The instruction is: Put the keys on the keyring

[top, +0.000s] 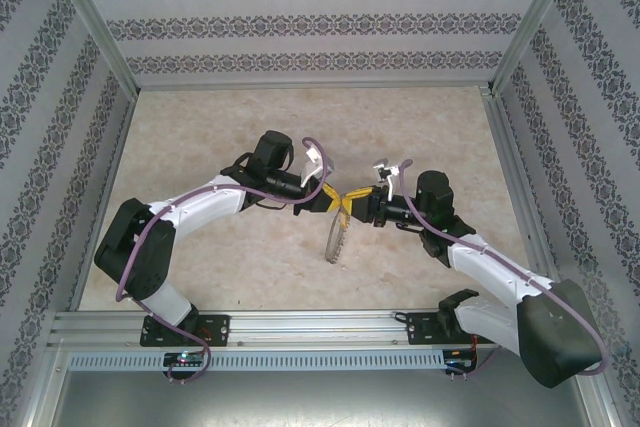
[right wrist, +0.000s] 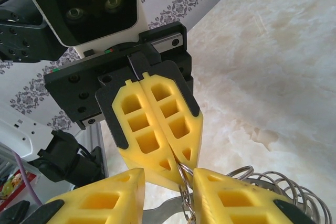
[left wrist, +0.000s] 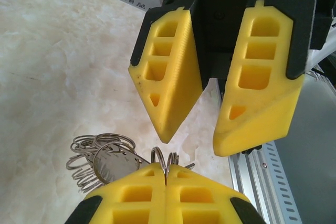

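From above, one keyring (top: 334, 239) hangs just below my two tools, over the tabletop (top: 250, 117). In the left wrist view, my left tool (left wrist: 165, 179) is clenched on its thin wire, and the right tool (left wrist: 197, 145) opposite stands released. In the right wrist view, the wire passes between the right tool's spread fingers (right wrist: 236, 200). I judge the keyring light, stiff and slippery, best pinched on bare wire. Its small loops overlap too much to count.

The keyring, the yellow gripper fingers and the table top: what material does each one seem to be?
The keyring: thin silvery metal wire, polished; its loops glint.
The yellow fingers: probably matt plastic, moulded or printed; hollow cells and fine ribs show.
The table top: beige marble pattern with a slight sheen; stone or printed laminate, I cannot tell which.
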`<state>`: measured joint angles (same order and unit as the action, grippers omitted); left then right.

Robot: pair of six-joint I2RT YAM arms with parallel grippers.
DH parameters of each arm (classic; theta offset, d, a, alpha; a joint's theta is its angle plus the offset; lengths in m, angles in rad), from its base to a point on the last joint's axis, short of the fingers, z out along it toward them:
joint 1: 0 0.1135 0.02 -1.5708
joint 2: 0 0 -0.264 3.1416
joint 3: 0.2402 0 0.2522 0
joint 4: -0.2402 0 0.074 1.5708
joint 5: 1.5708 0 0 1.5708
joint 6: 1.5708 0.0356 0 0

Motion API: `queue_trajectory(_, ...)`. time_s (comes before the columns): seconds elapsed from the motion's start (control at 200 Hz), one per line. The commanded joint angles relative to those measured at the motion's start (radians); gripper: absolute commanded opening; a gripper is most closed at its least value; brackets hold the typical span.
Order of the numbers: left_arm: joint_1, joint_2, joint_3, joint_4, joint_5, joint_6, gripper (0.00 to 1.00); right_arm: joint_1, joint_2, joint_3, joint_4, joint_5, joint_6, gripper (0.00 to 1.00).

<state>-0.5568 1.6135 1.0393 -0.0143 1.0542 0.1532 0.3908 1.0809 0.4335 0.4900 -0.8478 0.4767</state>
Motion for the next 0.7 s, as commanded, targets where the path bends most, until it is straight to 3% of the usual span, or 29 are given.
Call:
queue_trajectory(0.0, -0.006, -0.004, 0.035, 0.021, 0.033, 0.005, 0.0, 0.011, 0.017, 0.011, 0.012, -0.025, 0.009, 0.3)
queue_trajectory(0.694, -0.005, 0.007, 0.052, 0.005, 0.047, 0.014, 0.0, 0.034, 0.066, 0.026, 0.031, -0.057, -0.024, 0.25)
